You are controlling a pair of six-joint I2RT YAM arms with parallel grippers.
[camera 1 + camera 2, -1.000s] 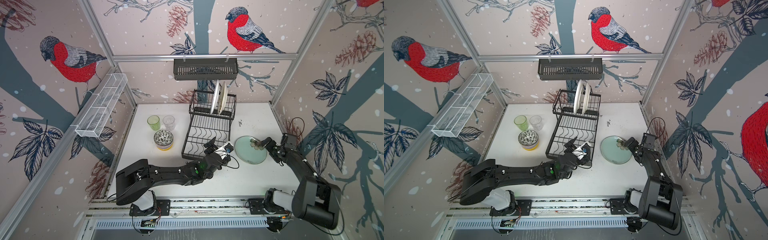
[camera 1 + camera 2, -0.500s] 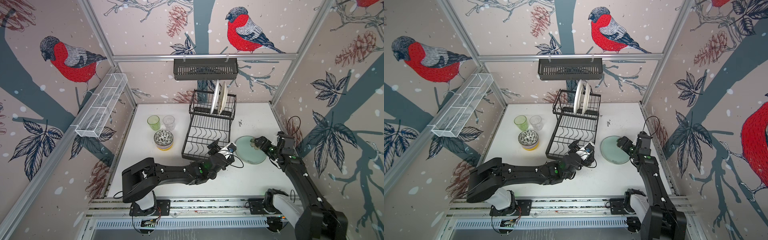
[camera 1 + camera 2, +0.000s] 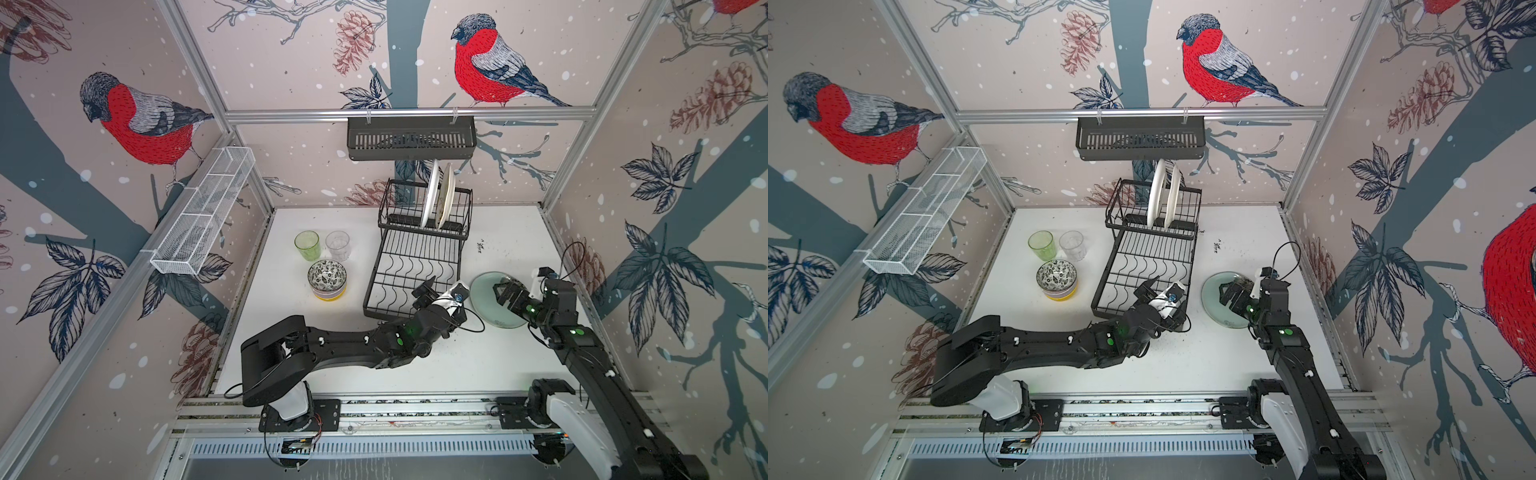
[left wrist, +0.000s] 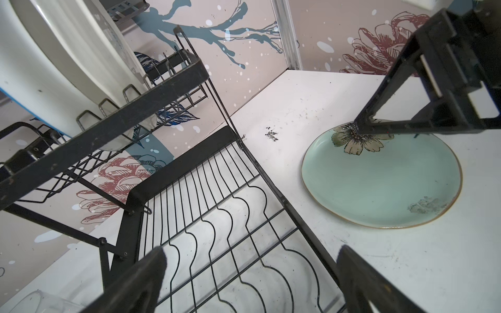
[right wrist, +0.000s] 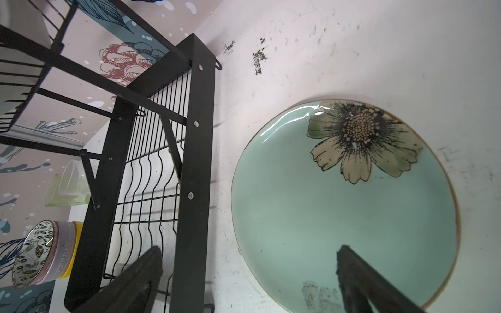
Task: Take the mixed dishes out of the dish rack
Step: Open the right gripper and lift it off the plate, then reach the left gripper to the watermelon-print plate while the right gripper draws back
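tabletop (image 3: 415,374): white, scuffed, carrying everything.
dish rack (image 3: 415,270): mid-tabletop toward the back edge, lower grid tray bare.
white plates (image 3: 439,195): two on edge in the raised tier, next up probably; best to lift straight up out of the slots, no twisting.
green plate (image 3: 486,291): flat near the right edge, already unloaded.
bowl stack (image 3: 327,279): left of the rack, done.
glasses (image 3: 322,245): green and clear, upright behind the bowls, done.
left gripper (image 3: 440,289): jaws wide open, empty, over the rack's near right corner.
right gripper (image 3: 509,291): jaws open, empty, just over the green plate; should clear it before swinging.
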